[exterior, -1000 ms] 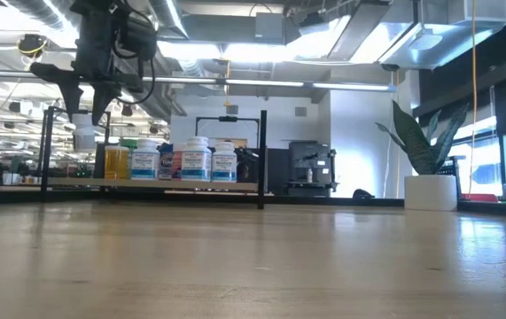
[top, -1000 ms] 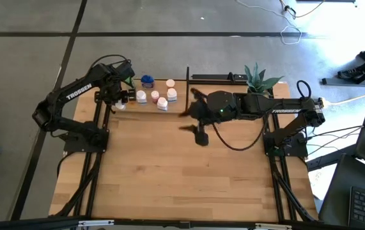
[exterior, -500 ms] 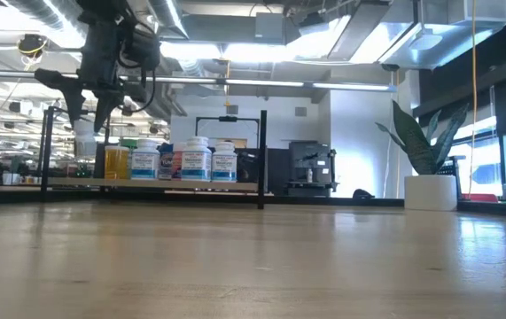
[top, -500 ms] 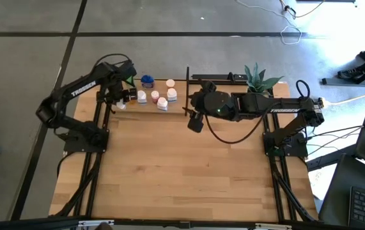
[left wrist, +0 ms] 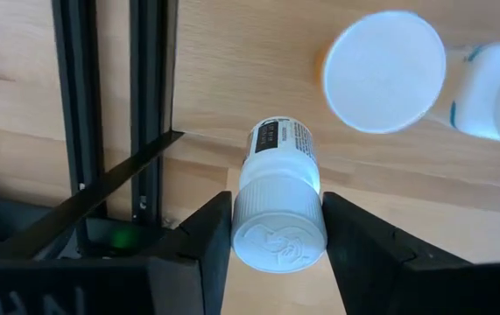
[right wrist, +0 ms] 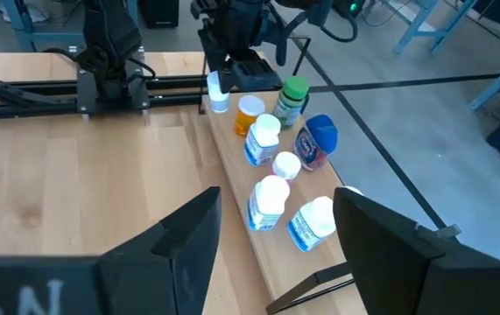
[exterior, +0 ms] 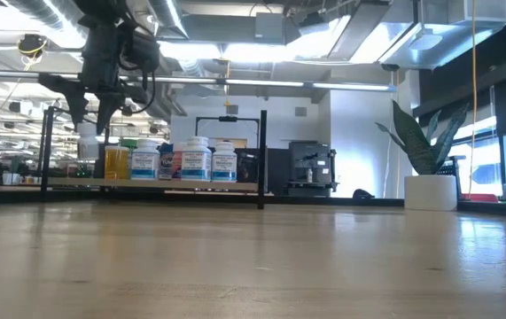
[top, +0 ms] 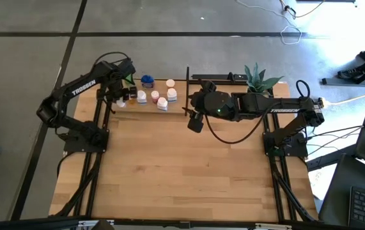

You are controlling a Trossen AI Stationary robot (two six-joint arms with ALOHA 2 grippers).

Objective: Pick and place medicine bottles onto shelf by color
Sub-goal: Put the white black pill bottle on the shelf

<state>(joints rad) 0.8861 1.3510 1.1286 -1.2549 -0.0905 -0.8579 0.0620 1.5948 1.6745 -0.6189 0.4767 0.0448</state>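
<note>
Left gripper (left wrist: 278,229) clamped on a white-capped bottle (left wrist: 279,219), hanging above the left end of the shelf (top: 150,105), a touch lower than half a second ago. Other bottles (top: 163,97) stand in a cluster along the shelf, unmoved. Right gripper (top: 195,121) holds nothing, fingers apart, above the bench just off the shelf's right end; unchanged since half a second back.

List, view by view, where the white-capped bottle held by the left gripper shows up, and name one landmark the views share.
High view: white-capped bottle at the shelf's left end, under the left gripper.
Low view: upper left, hanging above the shelf.
Left wrist view: bottom centre, clamped between the fingers.
Right wrist view: top centre, past the bottle row.
Shared landmark: the orange bottle beside it.
</note>
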